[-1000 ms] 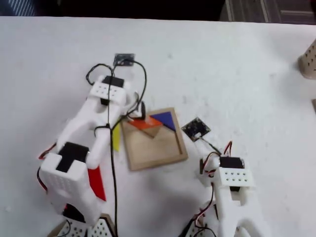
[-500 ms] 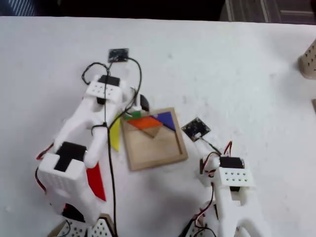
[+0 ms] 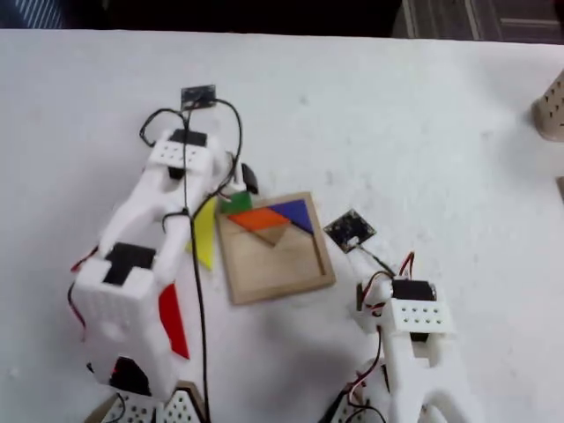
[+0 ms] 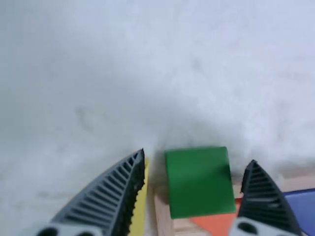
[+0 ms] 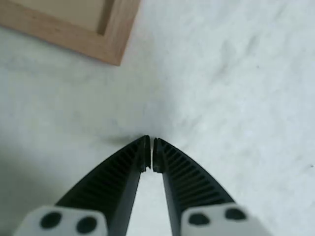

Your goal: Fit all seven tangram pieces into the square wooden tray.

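Observation:
The square wooden tray lies mid-table. An orange parallelogram, a blue triangle and a small tan triangle sit along its far side. A green square rests on the tray's far left corner, partly over the rim. My left gripper hovers open just beyond it; in the left wrist view the green square lies between the spread fingers, untouched. A yellow piece lies left of the tray, a red piece beside the left arm. My right gripper is shut and empty near a tray corner.
A perforated wooden block stands at the table's right edge. White tabletop stretches open beyond the tray and to its right. Cables loop over the left arm.
The left arm has drawn back up and to the left off the tray, uncovering the green square on the tray's corner and more of the yellow piece. The right arm has not moved.

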Robot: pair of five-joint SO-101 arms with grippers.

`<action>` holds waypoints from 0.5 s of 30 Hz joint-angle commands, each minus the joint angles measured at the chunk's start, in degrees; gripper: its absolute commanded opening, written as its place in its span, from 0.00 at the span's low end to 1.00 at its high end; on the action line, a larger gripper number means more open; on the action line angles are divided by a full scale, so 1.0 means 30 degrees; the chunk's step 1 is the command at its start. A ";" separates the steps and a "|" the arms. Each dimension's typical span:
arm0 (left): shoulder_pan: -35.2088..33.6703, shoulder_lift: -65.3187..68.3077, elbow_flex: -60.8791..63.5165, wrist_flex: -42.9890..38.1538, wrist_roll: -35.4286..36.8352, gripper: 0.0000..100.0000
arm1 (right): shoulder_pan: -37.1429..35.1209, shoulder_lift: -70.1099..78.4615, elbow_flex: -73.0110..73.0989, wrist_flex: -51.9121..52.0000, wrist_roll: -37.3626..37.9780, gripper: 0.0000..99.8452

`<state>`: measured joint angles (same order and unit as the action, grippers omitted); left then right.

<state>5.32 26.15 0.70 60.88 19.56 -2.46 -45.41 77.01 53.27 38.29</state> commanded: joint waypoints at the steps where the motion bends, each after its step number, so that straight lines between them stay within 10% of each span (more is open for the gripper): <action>1: -0.0249 0.1626 -0.4132 0.2667 0.0264 0.21 | -0.0161 -0.0308 -0.0059 -0.0249 0.0234 0.02; 15: 0.1656 0.3766 -0.6711 0.5832 -0.0791 0.21 | -0.0161 -0.0308 -0.0059 -0.0249 0.0234 0.02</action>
<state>7.34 37.76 -16.88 78.29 18.15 -2.46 -45.41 77.01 53.27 38.29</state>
